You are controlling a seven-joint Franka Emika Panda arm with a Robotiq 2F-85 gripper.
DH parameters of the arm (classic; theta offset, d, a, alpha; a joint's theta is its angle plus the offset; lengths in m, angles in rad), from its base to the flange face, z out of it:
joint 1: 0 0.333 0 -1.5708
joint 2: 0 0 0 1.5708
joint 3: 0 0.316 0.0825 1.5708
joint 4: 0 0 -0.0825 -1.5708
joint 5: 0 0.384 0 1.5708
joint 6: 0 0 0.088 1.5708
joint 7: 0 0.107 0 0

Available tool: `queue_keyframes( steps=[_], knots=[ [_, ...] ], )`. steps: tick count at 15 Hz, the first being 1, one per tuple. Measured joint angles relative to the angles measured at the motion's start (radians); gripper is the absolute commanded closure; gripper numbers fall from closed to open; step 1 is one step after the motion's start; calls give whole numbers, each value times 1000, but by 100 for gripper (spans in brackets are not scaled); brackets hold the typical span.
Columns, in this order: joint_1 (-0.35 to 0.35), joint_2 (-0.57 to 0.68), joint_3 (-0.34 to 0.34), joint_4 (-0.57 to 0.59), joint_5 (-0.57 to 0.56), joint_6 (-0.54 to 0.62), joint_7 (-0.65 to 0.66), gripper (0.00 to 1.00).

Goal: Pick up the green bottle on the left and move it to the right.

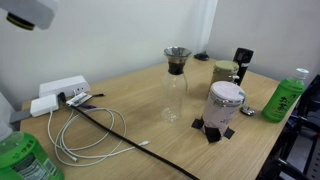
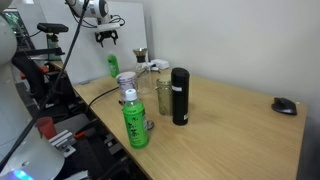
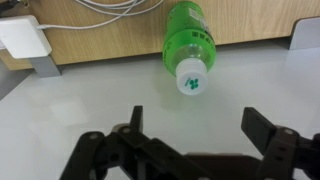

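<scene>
**My gripper [image 3: 192, 125] open over the green bottle [image 3: 188, 40]**

My jaws are spread wide and hold nothing. The green bottle stands upright below them at the table's [image 1: 135, 95] edge, near the white power strip [image 1: 62, 90]. It is well apart from the second bottle [image 1: 285, 95] at the opposite edge.

The gripper [image 3: 192, 128] is matt black in the wrist view, and its two angular fingers [image 3: 262, 130] sit on jointed link bars along the lower edge of the frame. In an exterior view the arm [image 2: 88, 8], at the upper left of the frame, has rounded white shells with dark parts between them.
</scene>
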Motion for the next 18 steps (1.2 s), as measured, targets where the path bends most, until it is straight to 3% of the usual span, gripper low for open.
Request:
queue_keyframes(
  steps=[6, 18],
  knots=[
    [20, 2, -21, 9, -62, -34, -14, 0],
    [42, 49, -42, 21, -66, -35, -10, 0]
  ],
)
